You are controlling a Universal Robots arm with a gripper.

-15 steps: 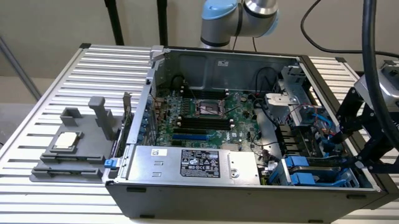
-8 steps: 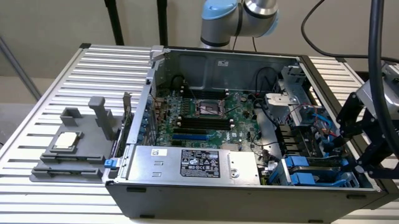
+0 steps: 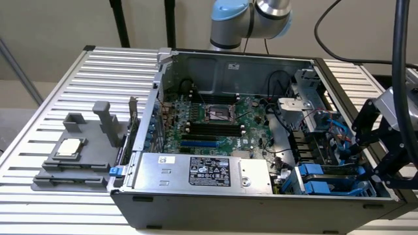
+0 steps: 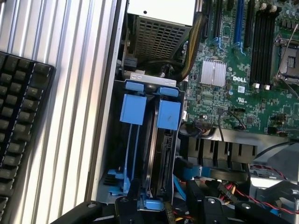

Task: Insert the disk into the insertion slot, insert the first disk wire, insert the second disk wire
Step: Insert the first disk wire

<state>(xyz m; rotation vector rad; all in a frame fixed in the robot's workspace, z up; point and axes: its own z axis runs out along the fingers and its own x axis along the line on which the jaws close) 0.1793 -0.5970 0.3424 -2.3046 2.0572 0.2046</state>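
Observation:
The blue drive cage [image 4: 140, 109] stands at the case's corner, with two blue tabs on top. In one bay, the insertion slot [image 4: 164, 140], sits the disk [image 4: 163, 161], its dark edge and connector facing me. The neighbouring bay [image 4: 135, 154] looks hollow. My gripper [image 4: 166, 207] hovers just over the cage's near end, open, its black fingers [image 4: 125, 205] spread on either side of a blue clip and holding nothing. A blue wire [image 4: 180, 179] and red, yellow and black wires [image 4: 229, 189] lie loose beside the disk. In the exterior view the gripper [image 3: 367, 159] hangs over the cage [image 3: 320, 180].
The open computer case [image 3: 261, 205] lies on a ribbed metal table [image 3: 104, 73]. A silver power-supply box [image 3: 202, 171] sits beside the cage, the motherboard [image 3: 216, 117] behind it. A grey fixture [image 3: 72, 156] stands at the exterior view's left. A black keyboard [image 4: 18, 130] lies outside the case.

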